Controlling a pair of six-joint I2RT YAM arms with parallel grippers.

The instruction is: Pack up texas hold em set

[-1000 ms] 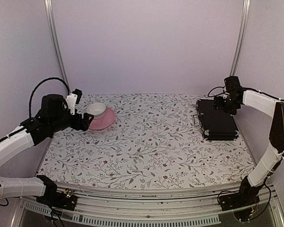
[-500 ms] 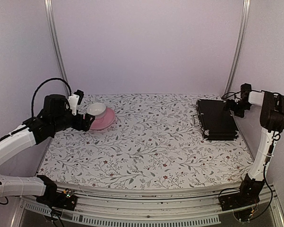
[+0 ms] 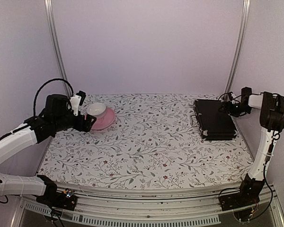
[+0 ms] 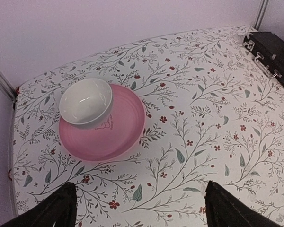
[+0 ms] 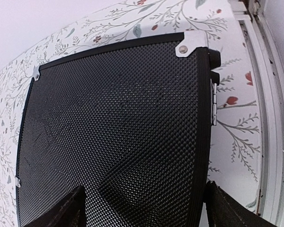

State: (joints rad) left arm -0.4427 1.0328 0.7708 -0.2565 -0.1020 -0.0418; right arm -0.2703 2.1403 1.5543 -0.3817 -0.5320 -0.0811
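Packing looks close to finished, judging by how things lie: the case (image 3: 214, 119) is shut and flat at the far right corner of the surface (image 3: 146, 142), and no loose piece of the set shows anywhere in the three views. Whether everything is inside cannot be told, since the lid hides the contents; whether the latches are fastened cannot be made out either. What remains is to slide the case toward the middle of the surface, which has just begun. The case is a slim black rectangle with a pebbled lid, bright metal corners (image 5: 191, 46) riveted on, a thin metal handle (image 4: 266, 66) on the long side that faces the middle of the surface, and hinges (image 5: 213, 109) on the opposite side, near the right edge. The right end effector (image 5: 144, 187) is at that hinge side, its fingers spread wide with one against the case's outer side, pushing it; it does not grip the case. The left end effector (image 4: 139, 184) is also spread wide and empty, hovering at the far left corner just beside a pink saucer (image 4: 128, 127) that carries a white cup (image 4: 85, 100), well apart from the case.
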